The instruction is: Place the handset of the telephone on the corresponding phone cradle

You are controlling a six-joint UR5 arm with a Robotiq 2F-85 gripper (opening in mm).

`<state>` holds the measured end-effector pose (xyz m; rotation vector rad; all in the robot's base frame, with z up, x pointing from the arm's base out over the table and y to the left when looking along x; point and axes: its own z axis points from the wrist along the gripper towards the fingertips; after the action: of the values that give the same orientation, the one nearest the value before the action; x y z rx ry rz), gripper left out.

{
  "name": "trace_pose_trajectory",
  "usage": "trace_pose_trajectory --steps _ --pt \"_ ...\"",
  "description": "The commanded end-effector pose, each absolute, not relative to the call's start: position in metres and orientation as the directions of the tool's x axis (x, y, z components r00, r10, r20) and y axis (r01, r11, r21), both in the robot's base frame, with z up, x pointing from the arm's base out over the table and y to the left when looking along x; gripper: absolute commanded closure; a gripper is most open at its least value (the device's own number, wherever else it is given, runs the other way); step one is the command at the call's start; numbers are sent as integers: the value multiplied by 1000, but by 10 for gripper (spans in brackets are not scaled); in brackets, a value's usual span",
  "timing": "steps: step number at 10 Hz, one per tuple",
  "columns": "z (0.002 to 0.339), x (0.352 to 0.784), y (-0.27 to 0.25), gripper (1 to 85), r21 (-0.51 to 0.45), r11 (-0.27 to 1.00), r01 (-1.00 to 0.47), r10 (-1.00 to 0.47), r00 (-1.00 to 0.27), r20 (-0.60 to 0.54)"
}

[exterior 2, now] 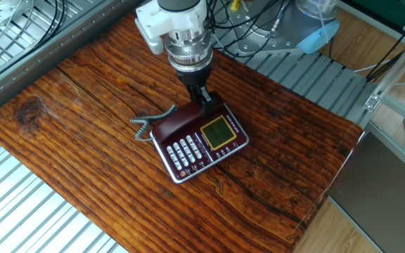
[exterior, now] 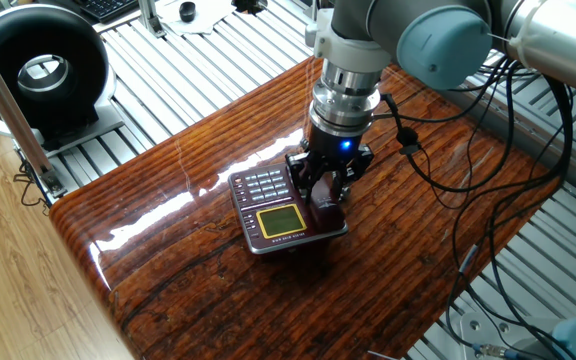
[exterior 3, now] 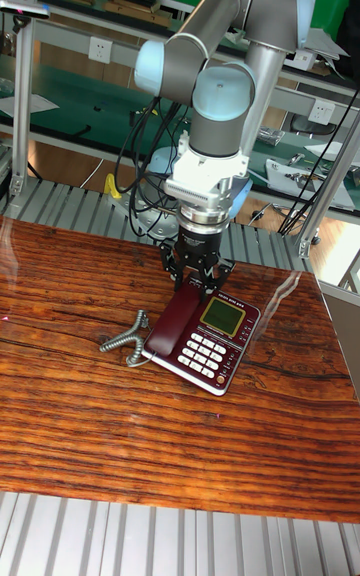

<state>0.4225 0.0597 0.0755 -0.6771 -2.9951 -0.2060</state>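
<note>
The maroon telephone (exterior: 278, 215) (exterior 2: 202, 144) (exterior 3: 212, 341) sits mid-table, keypad and yellow-green screen facing up. The dark maroon handset (exterior 2: 175, 125) (exterior 3: 172, 320) lies along the base's side over the phone cradle, which it covers almost fully. Its grey coiled cord (exterior 2: 146, 124) (exterior 3: 122, 340) trails onto the wood. My gripper (exterior: 325, 192) (exterior 2: 204, 102) (exterior 3: 193, 286) points straight down at the handset's far end (exterior: 329, 208). Its fingers straddle that end and press against its sides.
A round black device (exterior: 38, 68) stands on the slatted metal bench off the table's left corner. Loose black cables (exterior: 488, 190) hang by the arm on the right. The wooden table's edges (exterior 2: 308, 211) drop to metal slats.
</note>
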Motion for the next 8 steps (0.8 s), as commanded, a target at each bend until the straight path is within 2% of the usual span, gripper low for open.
trace_pose_trajectory --steps 1,6,8 --pt "77 426 61 583 129 888 442 434 -897 88" --pt "76 428 60 570 126 887 444 437 -896 77" --pt "75 429 60 537 129 886 445 439 -896 74"
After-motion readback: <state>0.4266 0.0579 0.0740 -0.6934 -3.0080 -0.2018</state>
